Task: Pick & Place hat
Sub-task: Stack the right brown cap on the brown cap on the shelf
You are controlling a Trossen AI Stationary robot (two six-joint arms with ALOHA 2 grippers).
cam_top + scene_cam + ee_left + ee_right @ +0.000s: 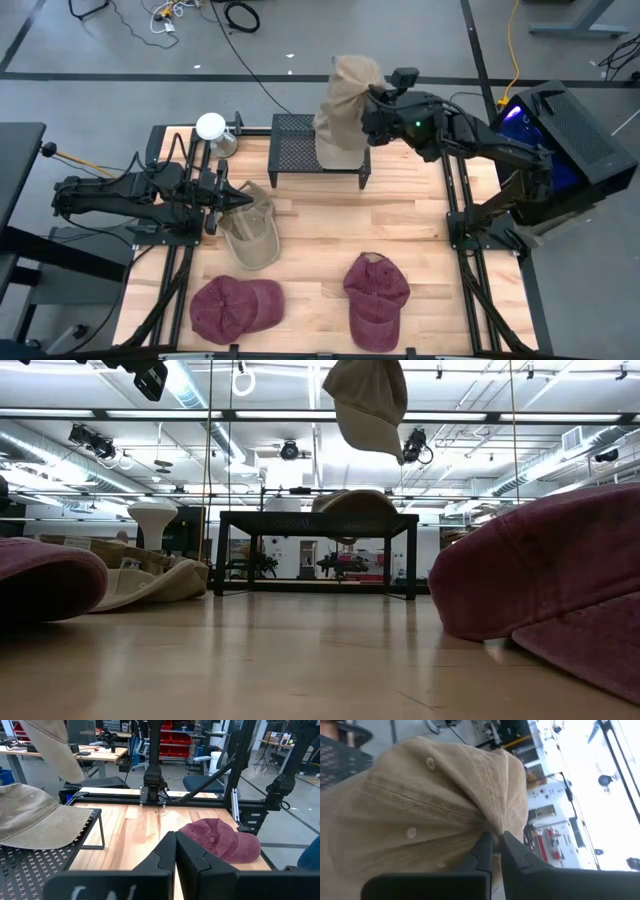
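Setting: wooden table (pixel 310 225) with a black mesh stand (pixel 300 150) at its far edge, one tan cap (pixel 355 510) already on it.
Right gripper (pixel 372 108): pinched shut on a tan hat (pixel 345 100), hanging high over the stand.
Left gripper (pixel 238 199): closed, empty, high above another tan cap (pixel 250 235).
Spare hats: two maroon caps (pixel 235 305) at the near edge.
Advice: lower straight down, centre the hat over the mesh, release only once it rests.

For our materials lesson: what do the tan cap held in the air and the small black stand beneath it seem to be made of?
Tan cap: looks like soft corduroy-like cloth, matte; fine ribs, stitched seams, and it bunches where the right gripper pinches it.
Black stand: probably painted metal; perforated mesh top, thin rigid legs.
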